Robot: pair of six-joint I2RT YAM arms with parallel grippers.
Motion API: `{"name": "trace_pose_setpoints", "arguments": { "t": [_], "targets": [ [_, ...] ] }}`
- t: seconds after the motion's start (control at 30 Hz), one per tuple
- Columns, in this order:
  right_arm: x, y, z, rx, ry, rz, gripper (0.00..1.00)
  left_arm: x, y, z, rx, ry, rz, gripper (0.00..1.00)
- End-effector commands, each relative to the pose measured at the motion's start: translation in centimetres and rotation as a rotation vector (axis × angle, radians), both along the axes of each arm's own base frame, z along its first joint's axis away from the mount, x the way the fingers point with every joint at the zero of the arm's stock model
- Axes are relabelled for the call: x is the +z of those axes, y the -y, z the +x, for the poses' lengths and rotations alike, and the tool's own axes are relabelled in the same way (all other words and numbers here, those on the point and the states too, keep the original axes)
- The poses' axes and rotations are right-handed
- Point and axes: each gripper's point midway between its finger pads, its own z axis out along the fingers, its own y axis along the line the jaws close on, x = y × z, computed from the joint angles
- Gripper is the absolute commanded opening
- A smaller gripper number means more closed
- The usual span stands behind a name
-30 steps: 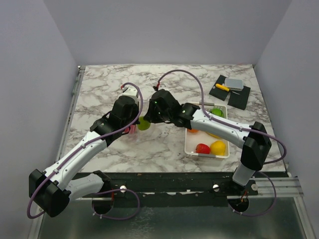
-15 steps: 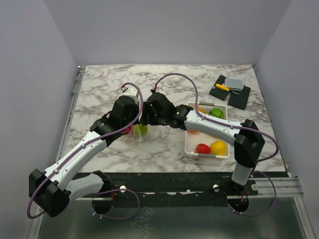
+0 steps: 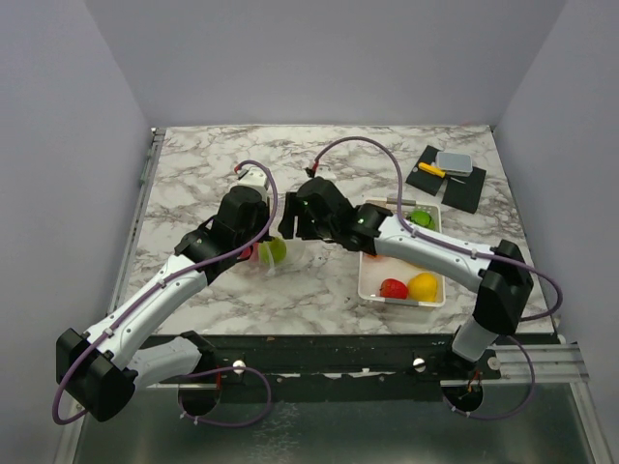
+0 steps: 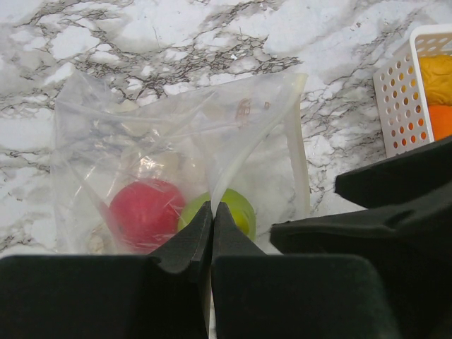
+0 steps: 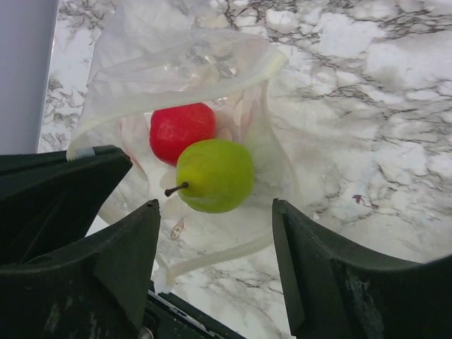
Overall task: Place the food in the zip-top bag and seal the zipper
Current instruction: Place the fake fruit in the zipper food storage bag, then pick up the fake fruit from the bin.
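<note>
My right gripper (image 5: 215,219) hangs wide and empty over the bag's mouth. Just below it the green fruit (image 5: 215,175) lies inside the bag (image 5: 183,63), touching the red fruit (image 5: 180,129) and free of my fingers. My left gripper (image 4: 212,219) is pinched tight on the bag's rim by the zipper (image 4: 298,148), holding it open. Loading is under way, I judge: farther right, food (image 3: 423,285) waits in the basket (image 3: 401,304). Next I need to swing there and close on one piece.

Zip-top bag (image 5: 212,63) lies on the table (image 3: 193,184), just left of the basket (image 3: 365,275). In the bag, two pieces side by side: round fruit (image 5: 182,131) left, stemmed fruit (image 5: 215,175) right. More food (image 3: 423,286) sits in the basket. Behind it, far right, mats (image 3: 464,193) carry a container (image 3: 453,162).
</note>
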Motion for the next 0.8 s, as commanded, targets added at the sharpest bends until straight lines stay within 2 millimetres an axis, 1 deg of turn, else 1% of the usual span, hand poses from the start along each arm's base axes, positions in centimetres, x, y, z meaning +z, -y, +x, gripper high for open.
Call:
{"name": "trace_pose_setpoints", "arguments": {
  "t": [0.0,0.17,0.43,0.53,0.63,0.77],
  "targets": [
    [1.7,3.7,-0.3,-0.074,0.065,-0.063,0.7,-0.1,-0.4,0.2,0.015,0.013,0.012,0.0],
    [2.6,7.4,-1.0,-0.141,0.102,-0.103,0.74,-0.1,-0.3,0.1,0.012,0.012,0.009,0.0],
    [4.4,12.4,-1.9,-0.238,0.158,-0.13,0.8,-0.2,-0.1,0.0,0.006,0.006,0.004,0.0],
    [4.5,14.6,-2.0,-0.278,0.168,-0.16,0.82,-0.2,-0.1,0.0,0.004,0.006,0.003,0.0],
    [4.1,17.1,-1.9,-0.328,0.165,-0.197,0.82,-0.1,-0.1,0.0,0.003,0.007,0.001,0.0],
    [3.5,19.8,-1.8,-0.377,0.151,-0.222,0.84,-0.1,0.0,0.0,-0.001,0.006,0.0,0.0]
  ]
}}
